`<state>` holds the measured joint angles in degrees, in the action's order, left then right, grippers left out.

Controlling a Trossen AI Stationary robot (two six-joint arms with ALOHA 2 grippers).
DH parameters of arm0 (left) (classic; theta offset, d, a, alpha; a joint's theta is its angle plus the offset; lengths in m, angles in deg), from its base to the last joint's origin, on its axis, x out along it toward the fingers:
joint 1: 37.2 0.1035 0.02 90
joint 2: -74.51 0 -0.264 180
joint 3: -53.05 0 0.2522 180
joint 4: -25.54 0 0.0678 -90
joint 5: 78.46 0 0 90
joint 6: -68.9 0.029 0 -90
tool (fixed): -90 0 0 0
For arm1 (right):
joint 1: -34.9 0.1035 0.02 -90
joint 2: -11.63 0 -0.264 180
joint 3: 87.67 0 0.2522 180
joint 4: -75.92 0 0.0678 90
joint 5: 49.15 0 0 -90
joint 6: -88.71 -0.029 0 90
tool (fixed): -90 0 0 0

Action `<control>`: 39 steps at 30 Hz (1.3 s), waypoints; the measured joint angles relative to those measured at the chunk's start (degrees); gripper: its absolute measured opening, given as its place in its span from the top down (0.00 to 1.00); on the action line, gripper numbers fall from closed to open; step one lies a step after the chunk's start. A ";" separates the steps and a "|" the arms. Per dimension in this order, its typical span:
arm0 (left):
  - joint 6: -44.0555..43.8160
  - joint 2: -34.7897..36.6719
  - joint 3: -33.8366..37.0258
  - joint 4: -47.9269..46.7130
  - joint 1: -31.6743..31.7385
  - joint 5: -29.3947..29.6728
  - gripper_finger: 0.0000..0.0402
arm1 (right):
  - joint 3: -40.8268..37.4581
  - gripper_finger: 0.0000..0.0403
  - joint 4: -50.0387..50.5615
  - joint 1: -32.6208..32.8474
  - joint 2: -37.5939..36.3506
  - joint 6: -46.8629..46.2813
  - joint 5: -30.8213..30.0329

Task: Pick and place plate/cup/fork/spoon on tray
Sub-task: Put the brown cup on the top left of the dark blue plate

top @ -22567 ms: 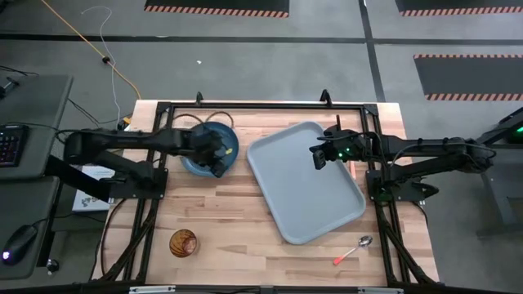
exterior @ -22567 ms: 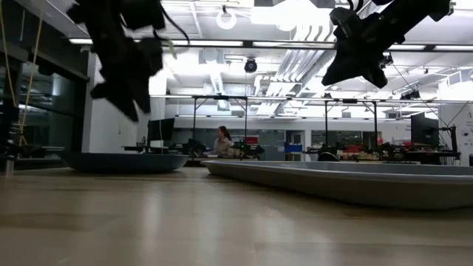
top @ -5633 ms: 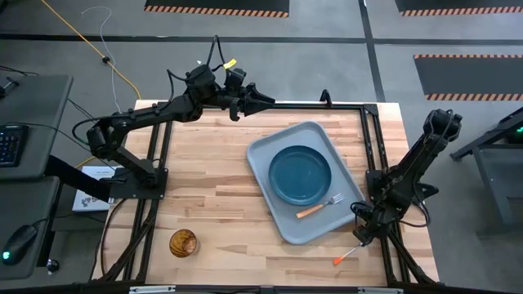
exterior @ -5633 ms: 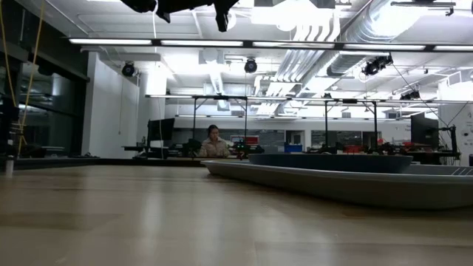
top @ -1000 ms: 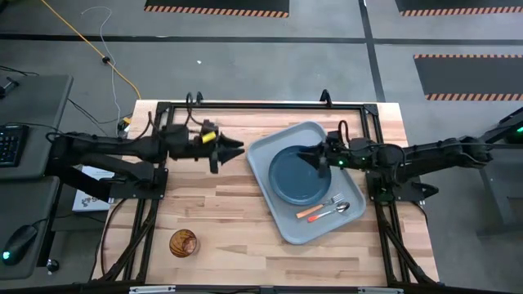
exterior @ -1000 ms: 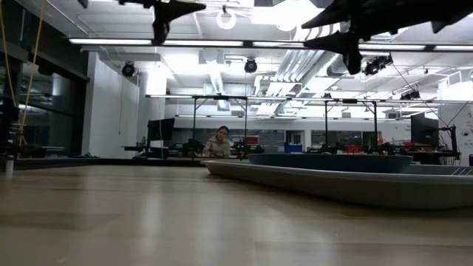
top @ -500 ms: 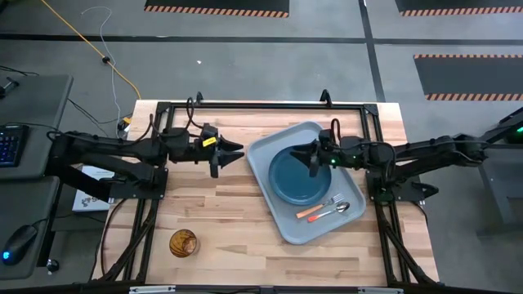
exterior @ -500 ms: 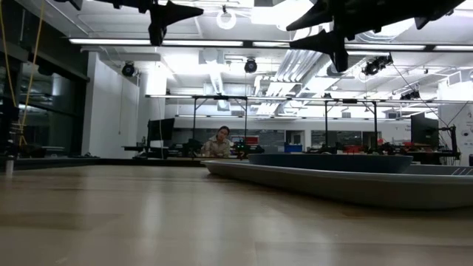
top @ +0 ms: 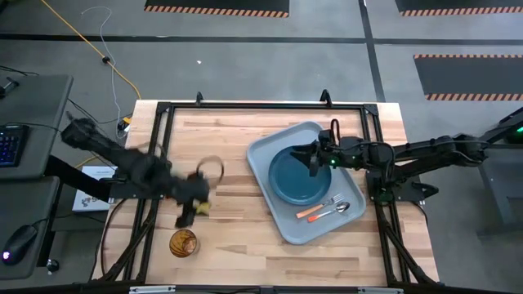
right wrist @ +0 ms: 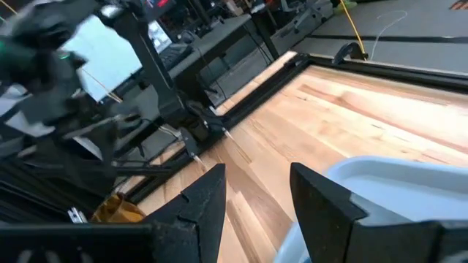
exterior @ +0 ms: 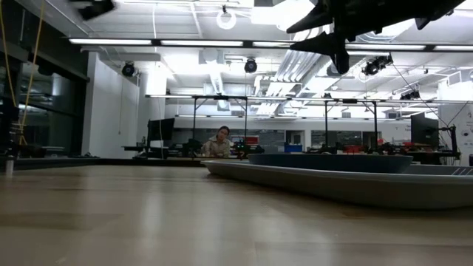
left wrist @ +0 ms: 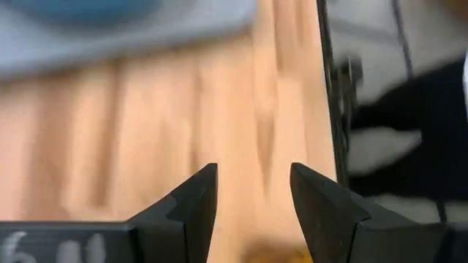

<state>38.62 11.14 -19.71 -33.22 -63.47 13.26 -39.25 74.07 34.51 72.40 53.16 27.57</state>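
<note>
The teal-blue plate (top: 299,176) lies on the grey-blue tray (top: 270,155) at the table's right. The orange-handled fork (top: 314,209) and the spoon (top: 335,210) lie side by side on the tray's near part. The brown cup (top: 183,242) stands on the wood at the near left. My left gripper (top: 187,217) is open and empty, in the air just beyond the cup; its fingers show spread in the left wrist view (left wrist: 252,197). My right gripper (top: 306,155) is open and empty above the plate's far edge, and also shows in the right wrist view (right wrist: 256,197).
A black metal frame (top: 261,104) runs along the table's far edge and sides. Bare wood (top: 229,155) lies between the tray and the left arm. In the low view the tray (exterior: 332,185) and plate (exterior: 329,161) stand at the right; a person sits far behind in the room.
My left gripper has swung fast from the table's far middle, beside the tray, toward the near left edge, and now hangs near the cup. My right gripper has edged a little toward the table's left above the plate. Plate, fork, spoon and cup have kept still.
</note>
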 joint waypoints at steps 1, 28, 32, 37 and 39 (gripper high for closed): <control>-2.25 -1.24 0.11 0.24 -3.34 0.59 0.60 | 0.00 0.64 0.58 0.00 0.00 0.00 0.02; -15.74 -17.57 -0.79 -14.40 -24.95 11.48 0.60 | -0.02 0.64 7.71 -0.07 0.00 -0.42 -0.02; -16.53 -17.56 -0.77 -14.75 -24.99 11.38 0.60 | -0.02 0.64 7.73 -0.07 0.00 -0.42 -0.02; -17.56 -17.56 -0.77 -14.31 -24.97 8.81 0.60 | -0.02 0.64 7.75 -0.07 0.00 -0.21 -0.04; -17.60 -17.72 -0.77 -13.08 -24.97 6.82 0.60 | -0.02 0.64 7.79 -0.07 0.00 -0.13 -0.06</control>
<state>21.02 -6.58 -20.48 -46.29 -88.44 20.08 -39.27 81.85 34.45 72.40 53.02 27.52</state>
